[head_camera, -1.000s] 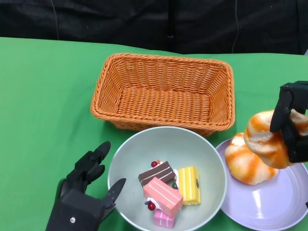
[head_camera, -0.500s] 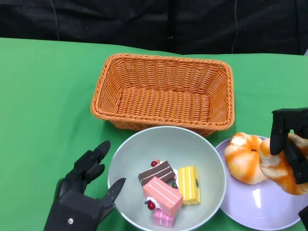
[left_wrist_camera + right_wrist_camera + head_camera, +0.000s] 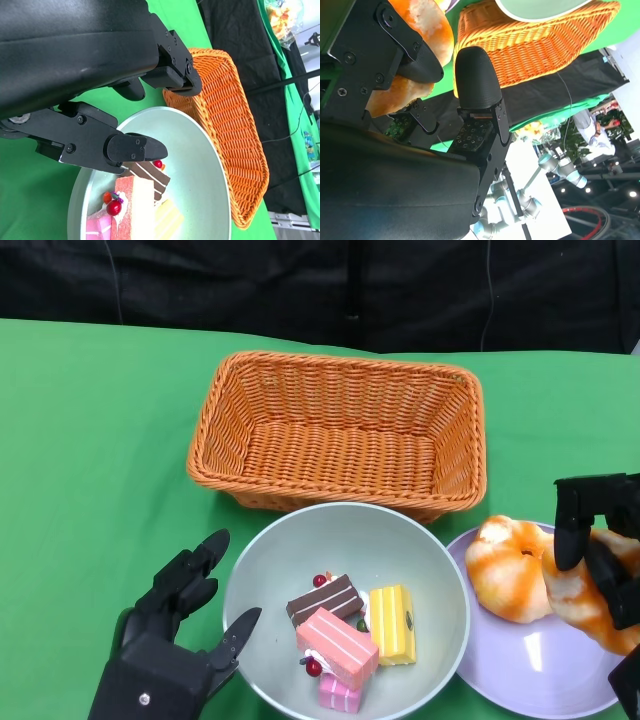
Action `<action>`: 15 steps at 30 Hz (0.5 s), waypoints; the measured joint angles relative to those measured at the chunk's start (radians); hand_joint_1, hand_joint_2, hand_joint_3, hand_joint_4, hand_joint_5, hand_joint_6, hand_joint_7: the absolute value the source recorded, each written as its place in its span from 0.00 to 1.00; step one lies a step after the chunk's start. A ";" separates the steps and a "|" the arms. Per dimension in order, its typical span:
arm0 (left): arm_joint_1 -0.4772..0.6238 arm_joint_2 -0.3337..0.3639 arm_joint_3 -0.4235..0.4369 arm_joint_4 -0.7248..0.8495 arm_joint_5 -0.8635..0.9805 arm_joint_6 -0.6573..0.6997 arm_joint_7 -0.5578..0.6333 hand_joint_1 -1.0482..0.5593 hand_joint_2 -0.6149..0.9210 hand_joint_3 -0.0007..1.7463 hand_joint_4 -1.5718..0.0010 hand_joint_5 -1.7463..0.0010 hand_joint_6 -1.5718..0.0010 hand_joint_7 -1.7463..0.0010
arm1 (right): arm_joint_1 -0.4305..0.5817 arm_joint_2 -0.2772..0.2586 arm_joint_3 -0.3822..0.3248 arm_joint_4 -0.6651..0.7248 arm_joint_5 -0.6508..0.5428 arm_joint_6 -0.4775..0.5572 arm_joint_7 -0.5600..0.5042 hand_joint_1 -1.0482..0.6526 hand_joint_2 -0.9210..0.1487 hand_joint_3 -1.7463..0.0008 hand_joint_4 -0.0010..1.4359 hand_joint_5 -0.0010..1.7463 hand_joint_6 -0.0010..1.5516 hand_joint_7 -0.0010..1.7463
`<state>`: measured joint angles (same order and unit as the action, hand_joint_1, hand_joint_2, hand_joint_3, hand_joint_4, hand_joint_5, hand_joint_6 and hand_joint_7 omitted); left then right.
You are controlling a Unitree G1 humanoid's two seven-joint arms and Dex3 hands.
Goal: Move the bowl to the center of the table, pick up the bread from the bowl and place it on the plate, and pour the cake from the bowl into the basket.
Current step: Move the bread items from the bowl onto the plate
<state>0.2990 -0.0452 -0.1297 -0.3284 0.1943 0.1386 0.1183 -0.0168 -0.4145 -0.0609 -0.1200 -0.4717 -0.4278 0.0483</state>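
Bread roll, orange-streaked, is gripped by the right hand and sits low over the lilac plate at about 4 o'clock on the table, touching or nearly touching a second roll already lying there, which suggests it is about to be released. The pale green bowl stands at 6 o'clock just in front of the wicker basket, its cake pieces not yet poured, while the left hand waits beside its rim, fingers spread and empty, probably ready to tip it. No brand, label or legible writing appears on anything.
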 measured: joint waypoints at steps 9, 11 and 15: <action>0.001 0.004 -0.001 0.000 0.002 0.000 0.000 0.51 1.00 0.17 0.95 0.53 0.70 1.00 | 0.005 -0.014 0.008 -0.006 -0.001 0.054 0.045 0.80 0.76 0.12 0.69 0.97 0.62 0.79; 0.001 0.004 -0.001 -0.001 0.002 0.001 -0.001 0.51 1.00 0.17 0.95 0.53 0.70 1.00 | 0.005 -0.023 0.016 -0.006 -0.001 0.082 0.066 0.80 0.75 0.13 0.69 0.97 0.62 0.78; 0.003 0.004 -0.001 -0.010 0.001 0.005 -0.003 0.51 1.00 0.17 0.95 0.53 0.70 1.00 | -0.001 -0.033 0.028 0.025 0.013 0.084 0.088 0.80 0.55 0.31 0.69 0.82 0.67 0.50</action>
<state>0.3020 -0.0416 -0.1310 -0.3380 0.1958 0.1436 0.1155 -0.0182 -0.4477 -0.0328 -0.0954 -0.4588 -0.3434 0.1364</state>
